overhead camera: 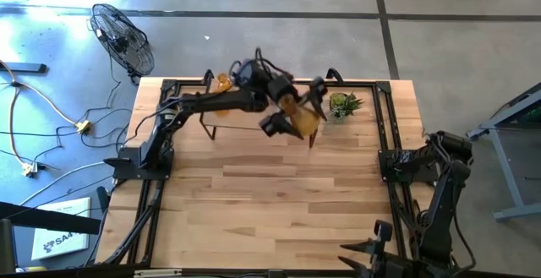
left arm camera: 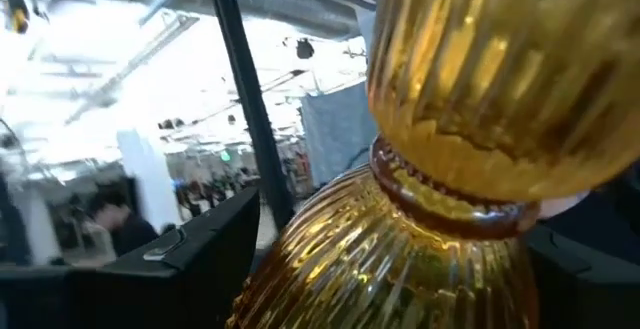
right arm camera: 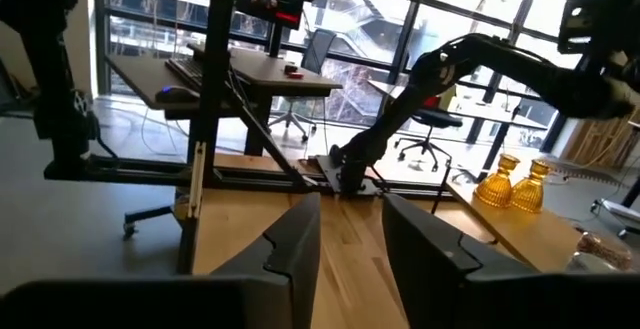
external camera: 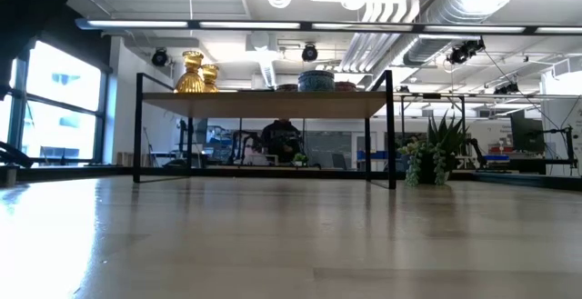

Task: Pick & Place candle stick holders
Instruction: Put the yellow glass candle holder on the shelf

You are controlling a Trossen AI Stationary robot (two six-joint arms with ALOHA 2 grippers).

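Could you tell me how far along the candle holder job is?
Done: two amber holders, a blue one and smaller pieces beside it stand on the small shelf. In hand: the left gripper carries the third amber holder over the shelf, near the plant. Left: setting it down. The right arm waits at the table's right edge.

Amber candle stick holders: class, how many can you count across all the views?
3. Two amber holders stand together on the small shelf; a third is in the left gripper. More may be hidden.

Lettering that begins "SA" can be read on the white box on the floor.
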